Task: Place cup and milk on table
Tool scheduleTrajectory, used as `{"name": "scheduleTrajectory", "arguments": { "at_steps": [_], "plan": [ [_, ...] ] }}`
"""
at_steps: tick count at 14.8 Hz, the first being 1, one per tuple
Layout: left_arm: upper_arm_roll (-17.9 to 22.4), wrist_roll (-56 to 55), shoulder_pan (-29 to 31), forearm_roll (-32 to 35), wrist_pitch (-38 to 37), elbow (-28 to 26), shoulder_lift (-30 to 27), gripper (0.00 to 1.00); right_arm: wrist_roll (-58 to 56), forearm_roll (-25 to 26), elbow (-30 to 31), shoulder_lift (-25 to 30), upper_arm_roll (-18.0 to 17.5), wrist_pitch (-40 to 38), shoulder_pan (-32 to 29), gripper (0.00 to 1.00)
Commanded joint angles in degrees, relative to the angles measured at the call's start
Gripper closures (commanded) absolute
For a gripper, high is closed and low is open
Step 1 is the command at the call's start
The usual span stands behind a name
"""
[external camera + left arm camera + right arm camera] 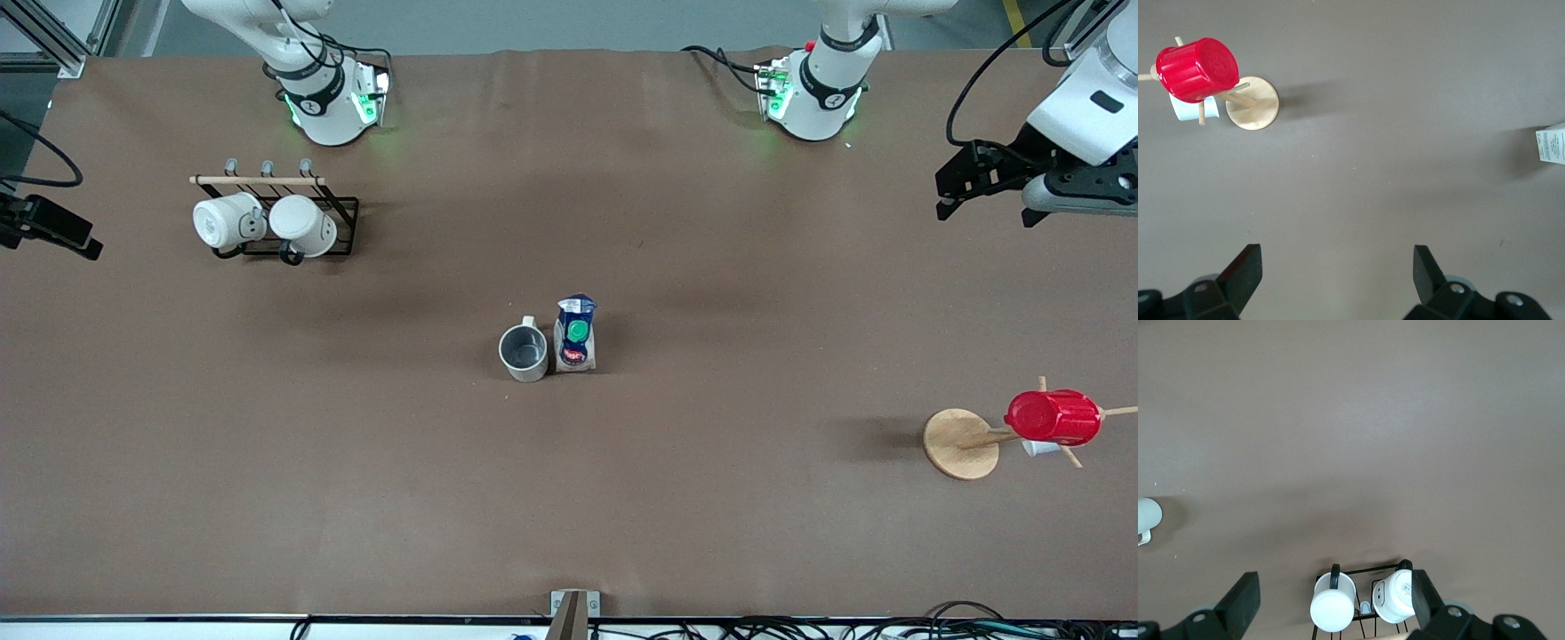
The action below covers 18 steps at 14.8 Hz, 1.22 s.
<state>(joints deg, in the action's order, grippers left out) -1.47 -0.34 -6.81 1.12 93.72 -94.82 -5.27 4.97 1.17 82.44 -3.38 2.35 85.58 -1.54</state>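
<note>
Cup and milk stand touching mid-bench; task looks complete; left gripper and right gripper wait, fingers spread, empty; no further move needed.

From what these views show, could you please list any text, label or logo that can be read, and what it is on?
No text can be read.
Milk: a red logo on its front, too blurred to read.
Milk in the left wrist view: small print on a white panel, too small to read.
Cup: no lettering shows.
</note>
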Motion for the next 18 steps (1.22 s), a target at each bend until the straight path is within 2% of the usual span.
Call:
{"name": "scheduleTrajectory", "arguments": {
  "at_steps": [1, 18],
  "plan": [
    [-0.82, 0.86, 1.1, -0.16, -2.13, 3.32, 2.46, 0.0, -0.32, -0.82, 1.05, 1.18, -0.42, 0.11, -0.74, 0.0],
    [-0.64, 0.86, 1.01, -3.24, 0.59, 2.88, 3.78, 0.0, -0.23, -0.82, 1.05, 1.18, -0.42, 0.11, -0.74, 0.0]
  ]
}}
